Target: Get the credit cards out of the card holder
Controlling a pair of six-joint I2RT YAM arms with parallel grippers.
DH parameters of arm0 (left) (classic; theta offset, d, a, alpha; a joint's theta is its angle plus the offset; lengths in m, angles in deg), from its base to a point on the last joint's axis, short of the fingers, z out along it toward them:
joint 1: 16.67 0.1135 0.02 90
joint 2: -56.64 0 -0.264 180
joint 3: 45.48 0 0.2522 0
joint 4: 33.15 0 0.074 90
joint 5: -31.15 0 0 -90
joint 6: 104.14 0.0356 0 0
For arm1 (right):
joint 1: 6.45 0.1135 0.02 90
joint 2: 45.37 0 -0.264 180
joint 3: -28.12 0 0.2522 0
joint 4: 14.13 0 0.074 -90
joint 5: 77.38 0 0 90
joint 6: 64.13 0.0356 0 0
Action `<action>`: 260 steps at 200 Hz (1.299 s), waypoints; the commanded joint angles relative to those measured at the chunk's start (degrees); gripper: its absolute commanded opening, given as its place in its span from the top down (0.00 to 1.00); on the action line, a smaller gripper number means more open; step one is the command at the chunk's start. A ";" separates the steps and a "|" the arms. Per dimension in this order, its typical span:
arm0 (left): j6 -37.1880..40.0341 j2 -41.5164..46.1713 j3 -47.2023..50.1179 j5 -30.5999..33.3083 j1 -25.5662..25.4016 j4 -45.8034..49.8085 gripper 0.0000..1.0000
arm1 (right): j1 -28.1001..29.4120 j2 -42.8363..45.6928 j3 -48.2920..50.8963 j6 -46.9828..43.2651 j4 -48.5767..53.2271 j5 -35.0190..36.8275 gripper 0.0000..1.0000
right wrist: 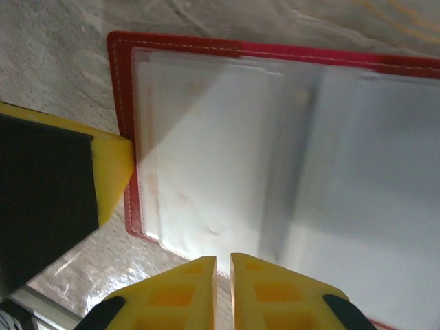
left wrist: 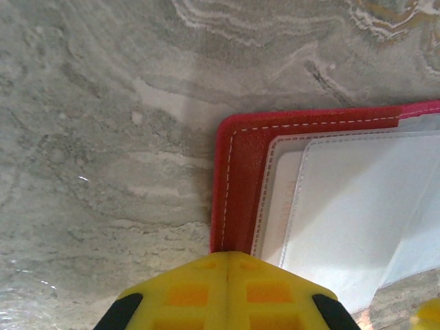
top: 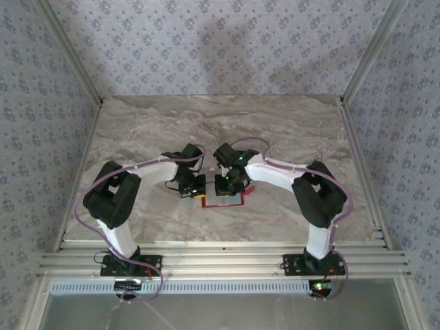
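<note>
Beneath right pincer | card holder open, near edge visible | pocket contents blurred

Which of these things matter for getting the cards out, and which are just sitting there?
Job: red card holder, pale cards in its pockets, left gripper, right gripper.
Just there: marble table, metal rails at its near edge.

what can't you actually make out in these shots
left wrist view: the left pincer is shut at the edge of the card holder, hiding whether it pinches it.
right wrist view: glare and blur over the pockets, no credit cards distinguishable; the right pincer hides whatever it may grip.
top view: both pincers cover the card holder; too small for detail.
</note>
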 commanded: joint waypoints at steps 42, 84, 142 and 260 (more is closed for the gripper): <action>0.10 -0.77 2.83 -0.55 0.43 -1.14 0.96 | 1.49 -6.95 -4.93 3.42 -3.92 -2.90 0.88; 0.02 -0.46 3.78 -0.83 0.46 -1.67 0.96 | 1.59 -9.68 -5.48 4.92 -7.06 -5.22 0.88; 0.01 -0.20 4.09 -0.72 0.53 -1.79 0.96 | 1.40 -10.17 -5.59 3.40 -1.23 -0.62 0.88; 0.25 0.22 3.89 -0.11 0.64 -0.95 0.96 | 1.87 -8.48 -9.20 -0.68 12.13 11.96 0.61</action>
